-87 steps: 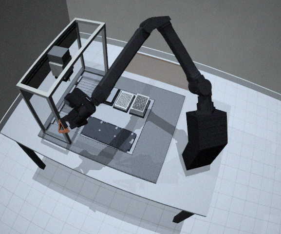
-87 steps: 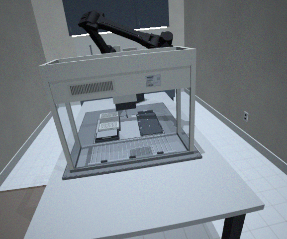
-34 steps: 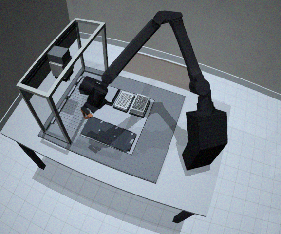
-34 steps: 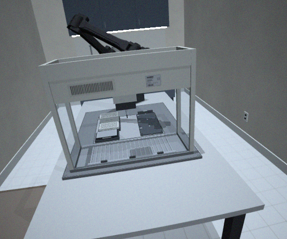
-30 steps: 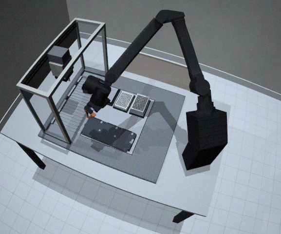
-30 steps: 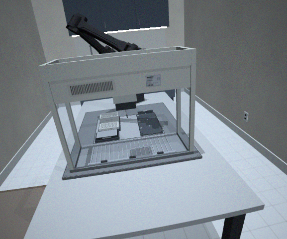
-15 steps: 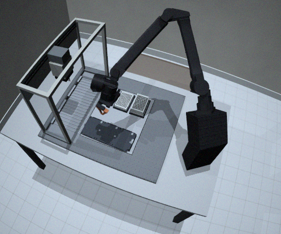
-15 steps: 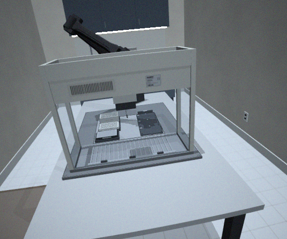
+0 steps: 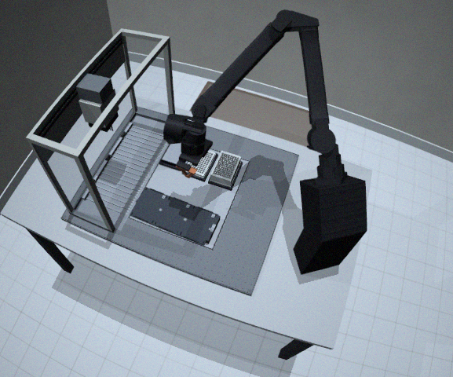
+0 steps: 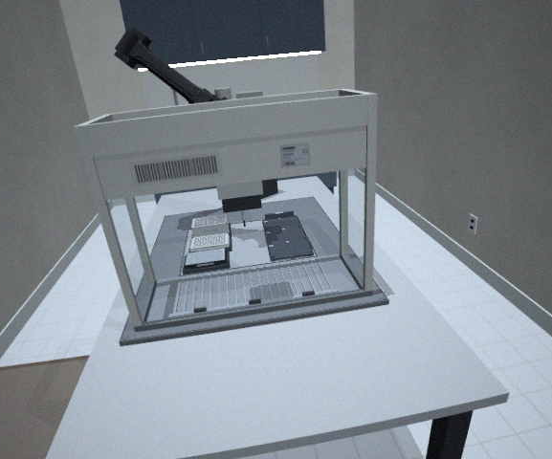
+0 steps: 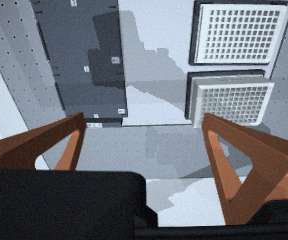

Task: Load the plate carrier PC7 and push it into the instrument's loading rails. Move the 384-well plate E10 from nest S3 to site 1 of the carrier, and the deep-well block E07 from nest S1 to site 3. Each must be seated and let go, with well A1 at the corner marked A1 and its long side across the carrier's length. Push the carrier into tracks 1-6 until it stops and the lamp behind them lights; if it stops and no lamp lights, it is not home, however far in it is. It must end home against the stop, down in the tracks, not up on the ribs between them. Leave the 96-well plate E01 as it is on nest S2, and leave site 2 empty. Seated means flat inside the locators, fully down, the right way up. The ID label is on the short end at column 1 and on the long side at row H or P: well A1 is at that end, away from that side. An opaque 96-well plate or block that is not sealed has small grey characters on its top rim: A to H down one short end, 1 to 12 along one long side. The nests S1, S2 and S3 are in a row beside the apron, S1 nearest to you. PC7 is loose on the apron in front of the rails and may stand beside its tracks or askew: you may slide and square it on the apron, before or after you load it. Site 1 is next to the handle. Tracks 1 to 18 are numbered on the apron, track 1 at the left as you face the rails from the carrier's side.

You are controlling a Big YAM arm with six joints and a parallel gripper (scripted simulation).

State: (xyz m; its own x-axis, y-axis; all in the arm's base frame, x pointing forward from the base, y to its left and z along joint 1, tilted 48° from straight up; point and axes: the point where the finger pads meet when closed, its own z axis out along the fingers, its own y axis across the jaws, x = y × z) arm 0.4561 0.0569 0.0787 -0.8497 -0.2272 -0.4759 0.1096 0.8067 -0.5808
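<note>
The dark carrier PC7 (image 9: pixel 175 214) lies on the apron in front of the rails, with all its sites empty. It also shows in the wrist view (image 11: pixel 81 60) and through the instrument (image 10: pixel 288 237). The nests stand in a row. The deep-well block E07 (image 9: pixel 226 168) is at the near end and the 96-well plate E01 (image 9: pixel 205 164) is in the middle. The flat 384-well plate E10 (image 10: pixel 206 257) is nearest the rails, mostly hidden under my wrist in the top view. My gripper (image 9: pixel 188 171) hangs over the apron beside that nest. In the wrist view it (image 11: pixel 144 118) is open and empty.
The instrument's frame (image 9: pixel 96 122) stands over the ribbed rails (image 9: pixel 131 162), with a pipetting head (image 9: pixel 94 99) above them. Three small dark blocks (image 10: pixel 254 301) sit behind the rails, none lit. The arm's base (image 9: pixel 331 219) stands on the table to the right.
</note>
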